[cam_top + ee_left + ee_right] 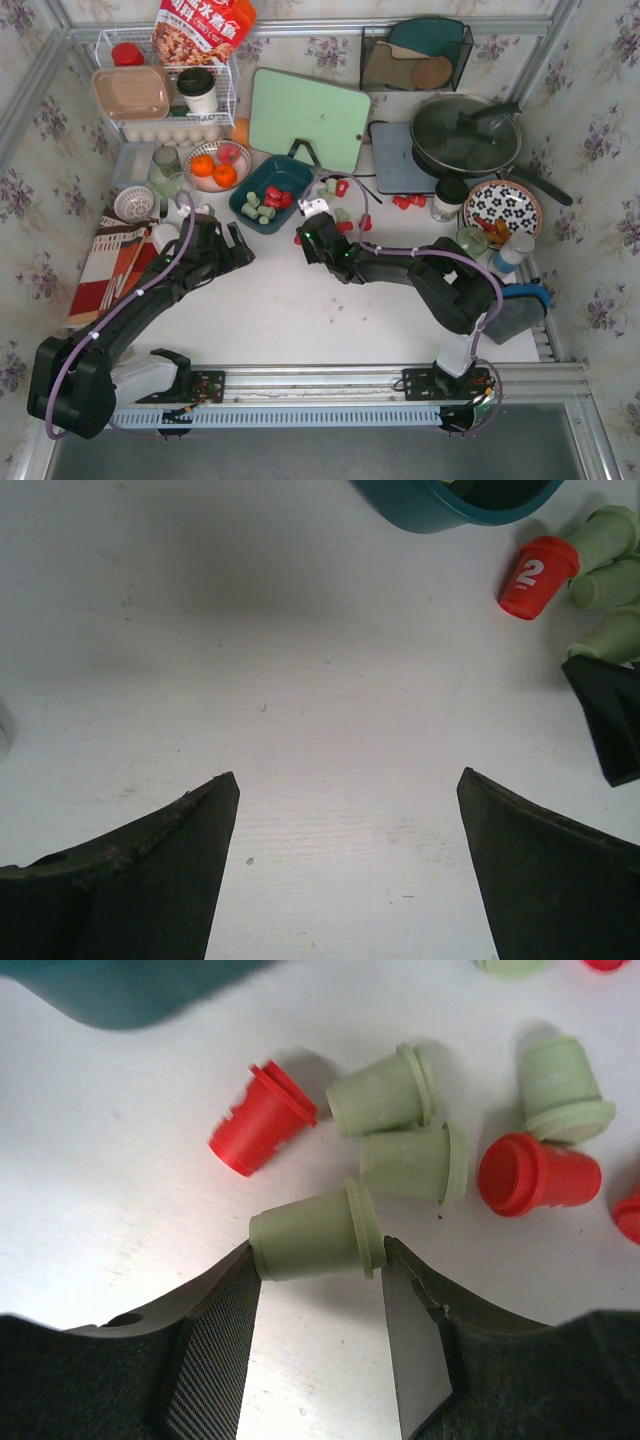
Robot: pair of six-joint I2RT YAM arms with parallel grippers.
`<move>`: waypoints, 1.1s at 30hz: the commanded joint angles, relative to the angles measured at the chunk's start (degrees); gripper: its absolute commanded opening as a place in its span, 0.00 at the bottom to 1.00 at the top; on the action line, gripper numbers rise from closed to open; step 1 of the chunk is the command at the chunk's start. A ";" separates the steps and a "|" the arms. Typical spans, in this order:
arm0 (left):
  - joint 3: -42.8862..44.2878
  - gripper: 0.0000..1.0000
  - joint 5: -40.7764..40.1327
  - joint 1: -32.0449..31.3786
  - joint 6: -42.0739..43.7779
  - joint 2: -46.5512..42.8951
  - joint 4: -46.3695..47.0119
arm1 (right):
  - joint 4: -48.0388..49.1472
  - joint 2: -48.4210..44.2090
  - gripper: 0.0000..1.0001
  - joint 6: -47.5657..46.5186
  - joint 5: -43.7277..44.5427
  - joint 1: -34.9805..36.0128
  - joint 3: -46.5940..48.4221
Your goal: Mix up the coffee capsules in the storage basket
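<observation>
Here the right gripper (319,1252), half closed, pinches a pale green capsule (310,1232) on the white table (120,1160) among loose coffee capsules (405,1160), the left gripper (347,774) gapes wide, and the storage basket (120,995) sits at upper left, between floral walls (30,200).

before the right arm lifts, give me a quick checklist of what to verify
1. The green capsule lies between the right pincer tips: ok.
2. Grip firm on it: cannot tell; the tips meet only its ends.
3. The neighbouring green capsule is clear of the fingers: ok, though close.
4. The left pincer is open, empty and apart from the right one: ok.
5. The storage basket has room: ok; red and green already inside.
</observation>
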 commanded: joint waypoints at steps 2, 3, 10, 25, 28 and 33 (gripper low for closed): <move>0.46 0.93 0.78 0.03 -0.04 0.33 0.75 | 2.57 -3.26 0.45 0.61 -3.56 -0.01 2.03; 0.41 0.92 0.84 -0.01 -0.04 0.43 0.89 | 3.24 -3.49 0.45 0.62 -4.24 0.05 2.77; 0.53 0.92 0.34 -0.01 0.25 1.31 0.95 | 8.90 0.73 0.43 -2.39 -6.54 0.05 11.36; 0.28 0.92 -0.28 -0.01 0.58 -0.48 0.65 | 10.09 16.65 0.44 -7.03 -6.68 -0.03 29.79; 0.28 0.92 -0.13 -0.01 0.58 -0.60 0.63 | 10.15 18.53 0.45 -6.80 -7.19 0.04 31.10; 0.11 0.92 -0.21 -0.01 0.59 -0.96 0.72 | 10.11 19.70 0.48 -6.38 -7.24 0.04 31.84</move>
